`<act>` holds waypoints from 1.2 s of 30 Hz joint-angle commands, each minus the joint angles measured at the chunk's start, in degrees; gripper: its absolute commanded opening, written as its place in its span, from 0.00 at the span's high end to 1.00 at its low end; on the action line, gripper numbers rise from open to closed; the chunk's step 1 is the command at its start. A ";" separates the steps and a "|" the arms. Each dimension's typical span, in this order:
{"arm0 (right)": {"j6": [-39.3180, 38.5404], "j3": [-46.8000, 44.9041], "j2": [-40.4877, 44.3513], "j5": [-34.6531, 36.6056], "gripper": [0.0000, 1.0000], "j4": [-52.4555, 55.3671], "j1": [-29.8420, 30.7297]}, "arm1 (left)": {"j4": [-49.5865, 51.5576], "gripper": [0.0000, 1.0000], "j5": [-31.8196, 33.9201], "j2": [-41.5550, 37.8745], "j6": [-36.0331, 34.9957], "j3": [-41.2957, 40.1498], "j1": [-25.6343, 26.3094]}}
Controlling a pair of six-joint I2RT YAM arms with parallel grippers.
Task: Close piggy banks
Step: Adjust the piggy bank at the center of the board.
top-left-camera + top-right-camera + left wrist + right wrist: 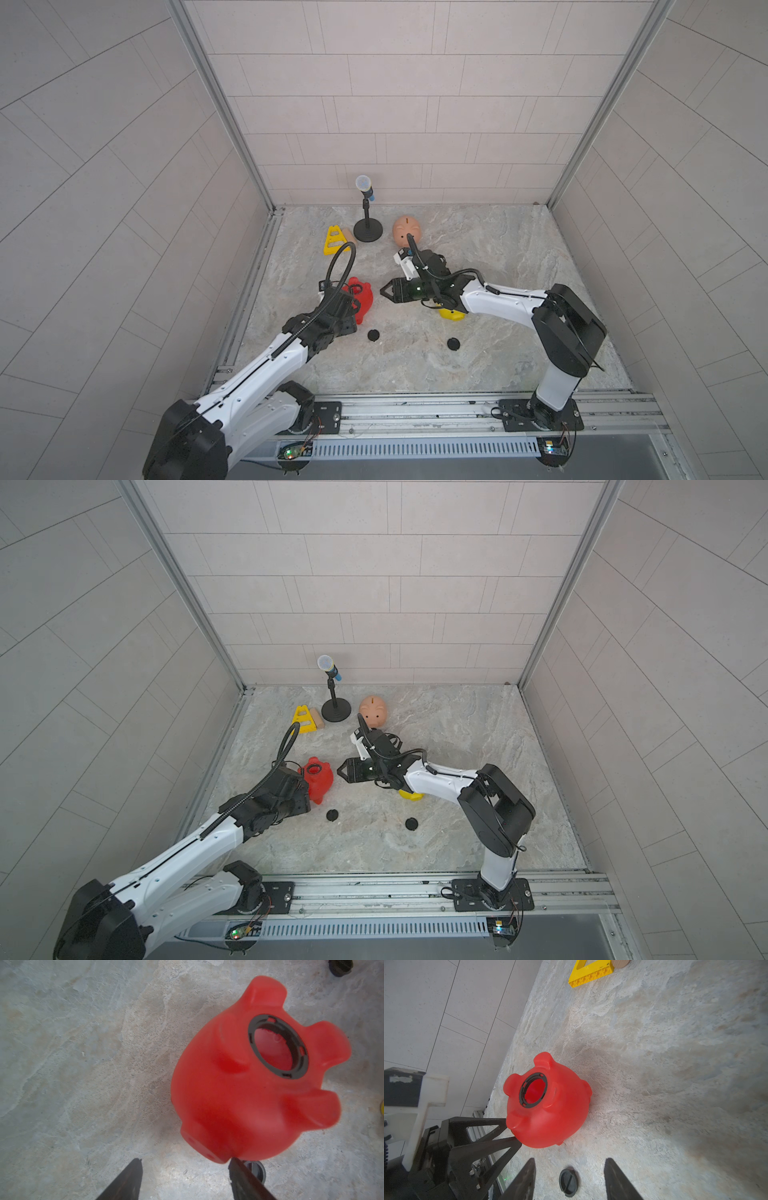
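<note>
The red piggy bank (362, 300) lies on its side on the marbled surface (498, 257), left of centre. Its legs stick out and its belly hole (278, 1049) is turned upward. A black ring (251, 1038) rims the hole, which is unplugged, so the red inside shows through.

The left tool (184, 1160) is at the pig's snout end with its jaws apart. 1 fingertip (232, 1161) touches the snout edge and the other stands clear of it, so nothing is clamped.

The right tool (569, 1160) points toward the red pig from the other side, hanging apart from it. Its jaws are spread and hold nothing.

2 black plugs lie loose on the surface toward the front. 1 plug (373, 335) is near the red pig, and the right wrist view shows it between the right tool's fingers, lower down. The other plug (453, 343) is in front of the yellow piggy bank (454, 315), which is mostly hidden under the right arm.

The peach piggy bank (374, 710) stands upright at the back, coin slot up, just beside the round base of a microphone stand (368, 235). Left of the stand are a yellow triangular frame (333, 241) and a wooden block (349, 235) touching it.
</note>
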State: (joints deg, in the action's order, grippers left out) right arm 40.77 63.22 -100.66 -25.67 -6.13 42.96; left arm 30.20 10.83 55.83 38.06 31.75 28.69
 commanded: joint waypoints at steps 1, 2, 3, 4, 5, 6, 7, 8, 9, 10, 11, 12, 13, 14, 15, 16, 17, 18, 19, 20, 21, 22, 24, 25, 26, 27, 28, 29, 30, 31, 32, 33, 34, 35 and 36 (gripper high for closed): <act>-0.37 1.66 -1.06 -0.10 0.46 0.41 0.02 | 1.88 0.30 3.70 -0.68 1.11 -0.91 -0.12; -1.12 2.13 -1.27 0.12 0.46 1.11 0.02 | 1.95 0.30 4.13 -0.73 1.28 -0.90 -0.12; -1.96 2.70 -1.52 0.41 0.46 1.89 0.02 | 2.13 0.30 4.56 -0.73 1.54 -0.90 -0.12; -3.10 3.44 -1.79 0.89 0.46 2.80 0.18 | 2.36 0.30 5.17 -0.76 1.94 -0.98 -0.12; -4.27 4.29 -2.11 1.39 0.46 3.86 0.49 | 2.50 0.30 5.53 -0.94 2.25 -1.12 -0.12; -4.96 4.96 -2.47 1.86 0.46 4.63 0.76 | 2.46 0.30 5.84 -1.07 2.38 -1.24 -0.18; -5.52 5.73 -3.05 2.26 0.46 5.14 1.10 | 2.46 0.30 6.12 -1.12 2.44 -1.38 -0.25; -5.67 6.48 -3.66 2.41 0.46 5.41 1.29 | 2.80 0.30 6.43 -1.33 2.56 -1.42 -0.29; -5.51 7.22 -4.47 2.18 0.46 5.49 1.38 | 2.93 0.30 6.71 -1.49 2.63 -1.42 -0.47; -5.28 8.09 -5.37 1.81 0.46 5.66 1.42 | 3.04 0.30 6.98 -1.67 2.63 -1.42 -0.48; -5.25 9.00 -6.21 1.61 0.46 5.94 1.51 | 3.24 0.30 7.27 -1.84 2.77 -1.42 -0.70; -5.34 9.74 -6.85 1.51 0.46 6.17 1.67 | 3.27 0.30 7.33 -2.02 2.80 -1.42 -0.85; -5.62 10.63 -7.51 1.59 0.46 6.59 1.85 | 3.25 0.30 7.44 -2.19 2.81 -1.34 -1.13; -5.87 11.38 -8.15 1.67 0.46 7.14 2.03 | 3.29 0.30 7.46 -2.38 2.93 -1.36 -1.33; -5.97 12.07 -8.67 1.63 0.46 7.55 2.12 | 3.19 0.30 7.42 -2.48 2.86 -1.34 -1.64; -6.02 12.64 -9.21 1.59 0.46 7.79 2.13 | 3.12 0.30 7.39 -2.60 2.81 -1.34 -2.08; -6.02 12.93 -9.53 1.58 0.46 7.89 2.13 | 3.08 0.30 7.31 -2.75 2.83 -1.34 -2.41; -6.08 13.05 -9.74 1.67 0.46 7.89 2.13 | 3.03 0.30 7.28 -2.83 2.81 -1.34 -2.58; -6.26 13.07 -9.81 1.87 0.46 8.02 2.13 | 2.82 0.30 6.99 -2.90 2.82 -1.34 -2.88; -6.36 13.07 -9.82 2.23 0.46 8.15 2.13 | 2.60 0.30 6.73 -3.05 2.80 -1.42 -3.09; -6.53 13.13 -9.82 2.60 0.46 8.27 2.05 | 2.50 0.30 6.64 -3.18 2.63 -1.42 -3.10; -6.79 13.24 -9.90 3.01 0.47 8.41 2.04 | 2.41 0.30 6.62 -3.34 2.63 -1.42 -3.08; -7.11 13.70 -10.06 3.64 0.47 8.71 2.04 | 2.35 0.30 6.83 -3.56 2.63 -1.42 -3.28; -7.28 13.95 -10.24 3.93 0.47 8.93 2.04 | 2.33 0.30 6.87 -3.71 2.63 -1.47 -3.47; -7.29 14.16 -10.42 4.02 0.47 9.09 1.96 | 2.27 0.30 6.84 -3.79 2.62 -1.51 -3.70; -7.37 14.36 -10.58 4.12 0.47 9.16 1.95 | 2.11 0.30 6.64 -3.76 2.61 -1.51 -3.85; -7.40 14.51 -10.82 4.39 0.47 9.22 1.95 | 1.94 0.30 6.25 -3.70 2.63 -1.52 -3.94; -7.31 14.68 -11.00 4.70 0.47 9.29 1.87 | 1.79 0.30 6.02 -3.61 2.62 -1.58 -3.91; -7.30 14.86 -11.19 4.94 0.47 9.28 1.86 | 1.56 0.30 5.64 -3.54 2.54 -1.69 -3.92; -7.36 15.14 -11.43 5.24 0.47 9.29 1.78 | 1.37 0.30 5.48 -3.54 2.60 -1.82 -3.98; -7.27 15.41 -11.63 5.45 0.47 9.38 1.69 | 1.36 0.30 5.22 -3.53 2.49 -1.94 -3.94; -7.15 15.72 -11.83 5.48 0.47 9.37 1.61 | 1.24 0.30 4.84 -3.68 2.44 -2.10 -3.92; -7.02 16.03 -12.05 5.47 0.47 9.38 1.56 | 1.13 0.30 4.31 -3.88 2.18 -2.28 -3.94; -6.86 16.29 -12.31 5.34 0.47 9.39 1.45 | 0.97 0.30 3.61 -4.13 1.90 -2.47 -3.99; -6.76 16.66 -12.57 5.22 0.47 9.43 1.45 | 0.85 0.30 2.82 -4.40 1.61 -2.69 -3.94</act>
State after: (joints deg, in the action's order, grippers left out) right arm 34.28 78.52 -111.98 -21.45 2.11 44.58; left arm 31.48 15.07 52.47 40.40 30.15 25.12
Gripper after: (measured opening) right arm 0.527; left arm 0.704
